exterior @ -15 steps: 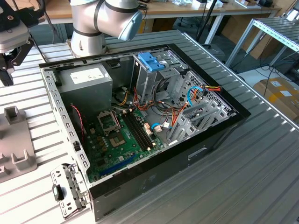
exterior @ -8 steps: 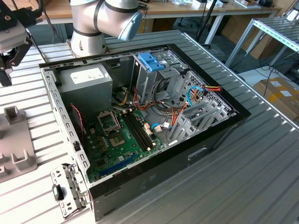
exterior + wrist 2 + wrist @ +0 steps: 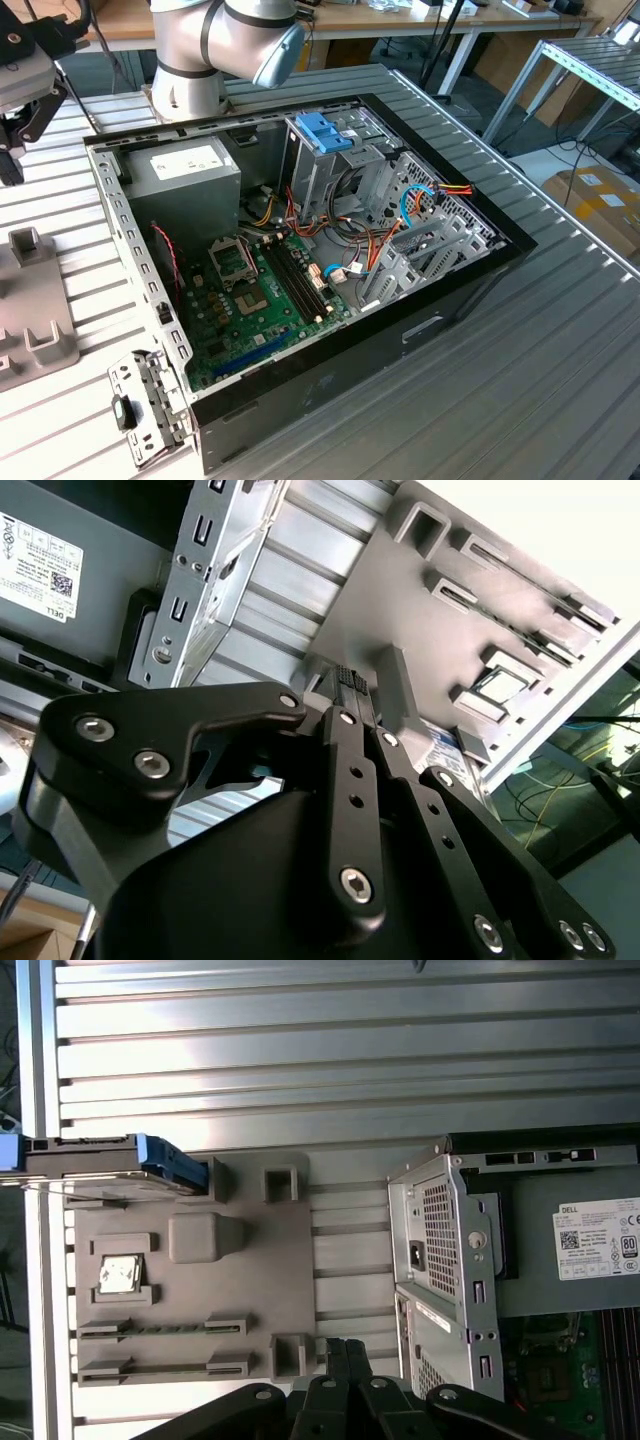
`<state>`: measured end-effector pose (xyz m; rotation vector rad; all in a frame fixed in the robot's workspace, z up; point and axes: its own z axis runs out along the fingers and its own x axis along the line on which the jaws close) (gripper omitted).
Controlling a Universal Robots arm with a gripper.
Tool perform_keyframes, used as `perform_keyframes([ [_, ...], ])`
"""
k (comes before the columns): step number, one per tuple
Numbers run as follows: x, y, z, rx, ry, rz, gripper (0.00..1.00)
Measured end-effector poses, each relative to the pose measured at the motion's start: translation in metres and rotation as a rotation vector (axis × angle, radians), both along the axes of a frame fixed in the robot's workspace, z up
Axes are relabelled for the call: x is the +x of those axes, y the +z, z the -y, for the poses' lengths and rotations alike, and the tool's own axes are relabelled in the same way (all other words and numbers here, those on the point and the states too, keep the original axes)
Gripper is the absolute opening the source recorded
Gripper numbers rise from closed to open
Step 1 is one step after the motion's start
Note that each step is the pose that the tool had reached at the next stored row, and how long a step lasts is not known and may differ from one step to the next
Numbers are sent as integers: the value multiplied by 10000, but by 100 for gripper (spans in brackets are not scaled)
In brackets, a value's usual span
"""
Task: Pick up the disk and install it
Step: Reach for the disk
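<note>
Over the grey holder point(image 3: 22, 300) at the lower left of the exterior view, the gripper point(image 3: 343, 1352) is held with fingers pressed together, empty. The disk point(image 3: 100, 1165) is stood on edge at the holder's end, well apart; it could be toppled by an unspread or off-centre approach.

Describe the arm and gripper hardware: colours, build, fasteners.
The arm is made of silver-grey cylindrical segments with a pale blue joint cap. The gripper is matte black, built from flat linkage bars with silver hex-socket bolts at the pivots and ribbed black pads at the tips.
</note>
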<state>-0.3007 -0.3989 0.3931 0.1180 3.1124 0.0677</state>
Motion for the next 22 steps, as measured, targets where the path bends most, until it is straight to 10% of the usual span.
perform_keyframes([
  [22, -61, -9, 0, 0, 1, -1, 11],
])
